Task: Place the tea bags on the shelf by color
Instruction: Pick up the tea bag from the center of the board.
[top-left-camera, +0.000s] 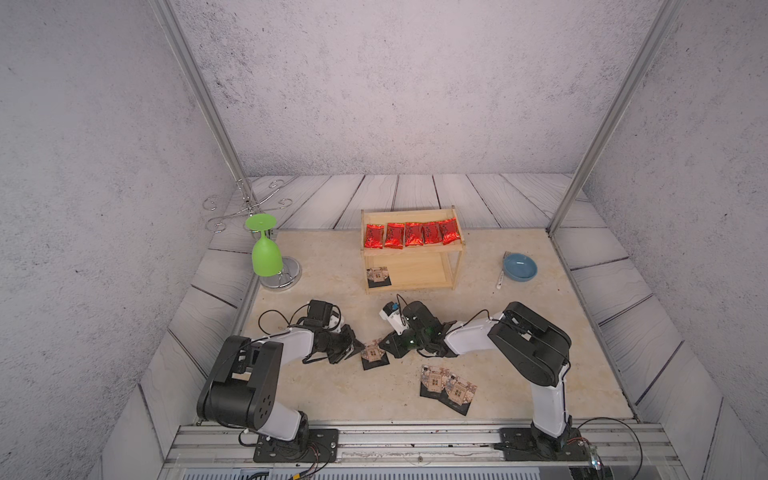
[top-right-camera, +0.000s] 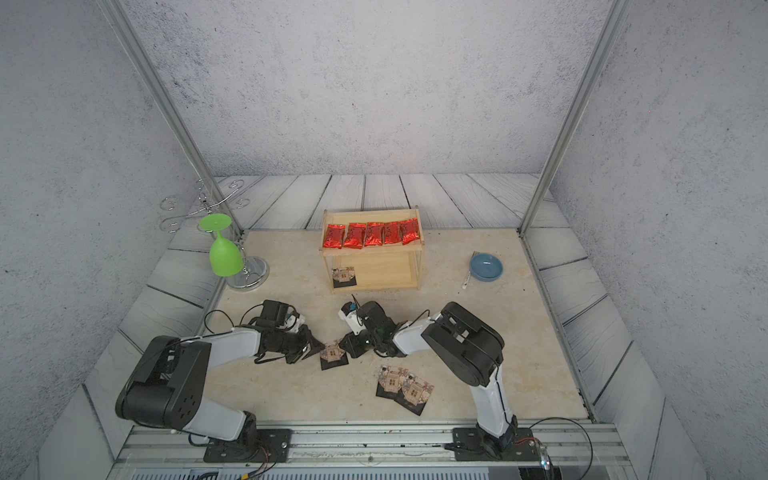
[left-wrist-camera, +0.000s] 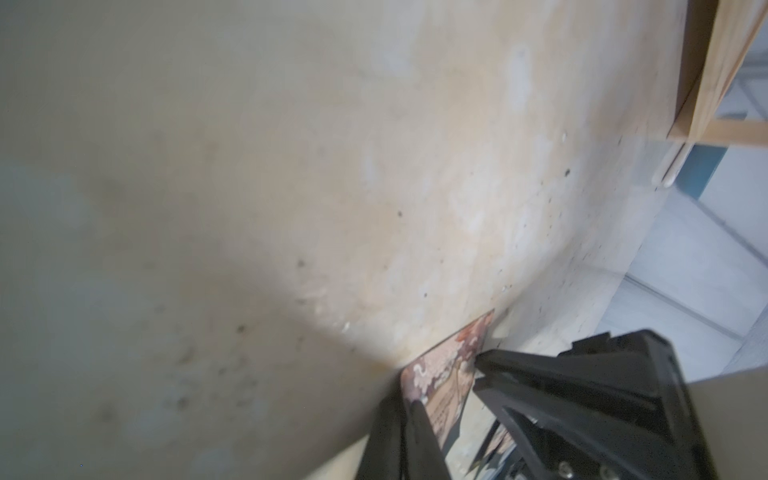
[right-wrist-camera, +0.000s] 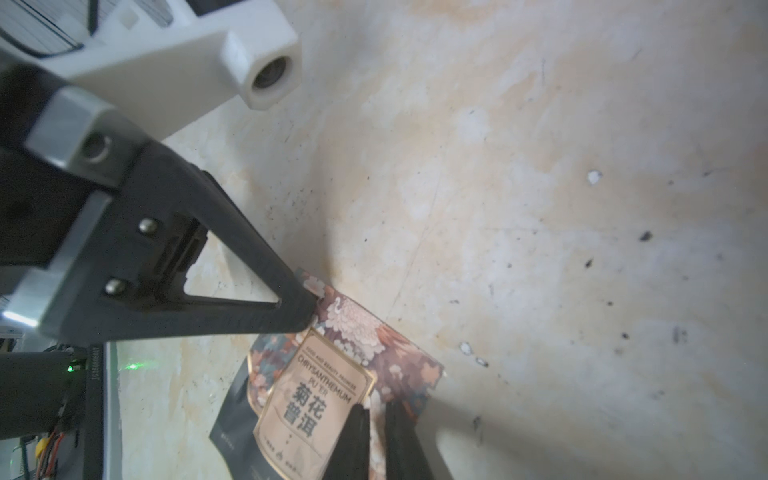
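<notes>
Overall, grey plank-printed panels (top-left-camera: 415, 195) ring the beige tabletop (top-left-camera: 332, 395) bearing the shelf (top-left-camera: 419, 270).

Our beige bench (top-left-camera: 332, 395) carries the shelf (top-left-camera: 415, 249), a blue bowl (top-left-camera: 520, 267) with a utensil (top-left-camera: 499, 280) beside it, a chrome rack base (top-left-camera: 291, 277), one black packet (top-left-camera: 375, 355) mid-bench, and two overlapping black packets (top-left-camera: 446, 388) nearer the front. On the shelf's top board we count five red sachets (top-left-camera: 413, 234) in a row; a lone packet (top-left-camera: 378, 277) lies on its lower board.
</notes>
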